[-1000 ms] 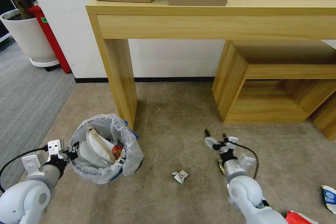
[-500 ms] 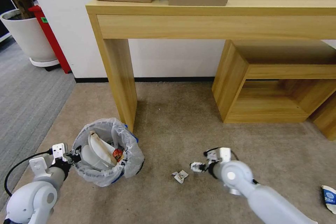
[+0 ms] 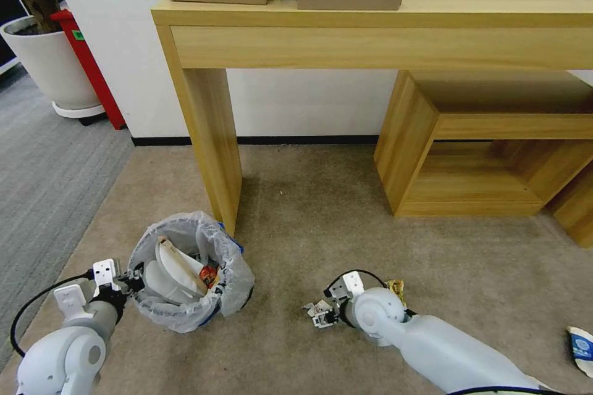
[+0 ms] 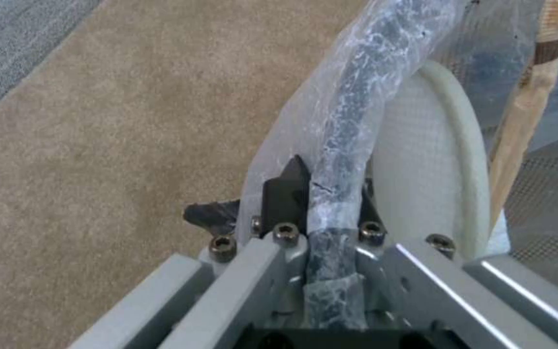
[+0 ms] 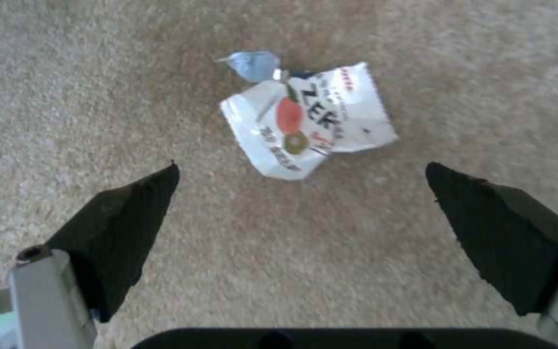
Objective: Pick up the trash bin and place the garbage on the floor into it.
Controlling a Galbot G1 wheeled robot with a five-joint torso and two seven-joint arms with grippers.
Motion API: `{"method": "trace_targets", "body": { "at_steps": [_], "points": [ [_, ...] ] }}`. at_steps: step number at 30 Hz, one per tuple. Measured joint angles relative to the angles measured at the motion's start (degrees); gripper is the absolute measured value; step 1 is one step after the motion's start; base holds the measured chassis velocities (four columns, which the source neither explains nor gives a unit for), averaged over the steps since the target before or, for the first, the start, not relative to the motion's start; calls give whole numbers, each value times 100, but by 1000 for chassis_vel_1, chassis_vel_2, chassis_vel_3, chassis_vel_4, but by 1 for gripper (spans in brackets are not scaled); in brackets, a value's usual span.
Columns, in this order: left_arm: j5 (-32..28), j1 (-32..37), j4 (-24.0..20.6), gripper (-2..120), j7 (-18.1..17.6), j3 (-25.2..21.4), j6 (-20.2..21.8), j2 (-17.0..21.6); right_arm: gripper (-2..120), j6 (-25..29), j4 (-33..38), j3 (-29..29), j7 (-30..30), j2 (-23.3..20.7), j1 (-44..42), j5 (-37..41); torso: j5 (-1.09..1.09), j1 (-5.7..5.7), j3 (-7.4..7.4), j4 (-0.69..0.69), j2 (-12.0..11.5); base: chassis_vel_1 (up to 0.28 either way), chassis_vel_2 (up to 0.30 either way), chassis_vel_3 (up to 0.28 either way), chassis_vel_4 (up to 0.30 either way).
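Observation:
The trash bin [image 3: 231, 281], round with a translucent white liner and a blue edge, stands on the carpet by the table leg. It holds a white slipper [image 3: 170, 268] [image 4: 434, 160], a wooden stick [image 4: 524, 111] and some red litter. My left gripper [image 3: 128, 281] [image 4: 327, 189] is shut on the bin's bagged rim [image 4: 356, 106]. My right gripper [image 3: 325, 316] [image 5: 302, 165] hangs open just above a small crumpled white wrapper [image 3: 315, 307] [image 5: 311, 121] on the floor, with the wrapper ahead of its dark fingers [image 5: 124, 218].
A yellowish wrapper [image 3: 395, 287] lies beside my right forearm, and a blue-white wrapper [image 3: 580, 349] at the right edge. The wooden table leg [image 3: 213, 136] stands just behind the bin, a low wooden shelf [image 3: 407, 148] at the right. A plant pot [image 3: 49, 68] stands far left.
My right arm swung down and to the left, bringing its open gripper over the small white wrapper. The bin and left gripper shifted slightly nearer.

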Motion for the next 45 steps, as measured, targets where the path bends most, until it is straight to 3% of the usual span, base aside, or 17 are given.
{"method": "trace_targets", "body": {
  "at_steps": [9, 16, 19, 23, 30, 39, 45],
  "points": [
    [-8, 44, -95, 0, 2, -43, -7, -63, 86, 283, -588, -669, -261, 360, 434, -374, 0, 0, -1, 0, 0, 0, 0, 0, 0],
    [-8, 85, -117, 0, 12, -68, -43, -89, 82, 495, -840, -861, -369, 485, 572, -536, 0, 0, -1, 0, 0, 0, 0, 0, 0],
    [-20, 86, -136, 0, 12, -88, -45, -82, 72, 510, -894, -905, -364, 521, 577, -586, 0, 0, -1, 0, 0, 0, 0, 0, 0],
    [-36, 85, -150, 0, 12, -91, -45, -75, 68, 558, -948, -945, -337, 560, 581, -613, 0, 0, -1, 0, 0, 0, 0, 0, 0],
    [-41, 96, -151, 0, 9, -103, -74, -82, 47, 630, -1120, -1026, -313, 638, 580, -704, 0, 0, -1, 0, 0, 0, 0, 0, 0],
    [-67, 73, -120, 0, 3, -114, -78, -54, 11, 706, -1180, -1056, -317, 610, 539, -767, 1, 0, -1, 0, 0, 0, 0, 0, 0],
    [-66, 31, -68, 0, -4, -101, -80, -54, 0, 737, -981, -965, -312, 422, 529, -703, 1, 0, -1, 0, 0, 0, 0, 0, 0]
  ]
}}
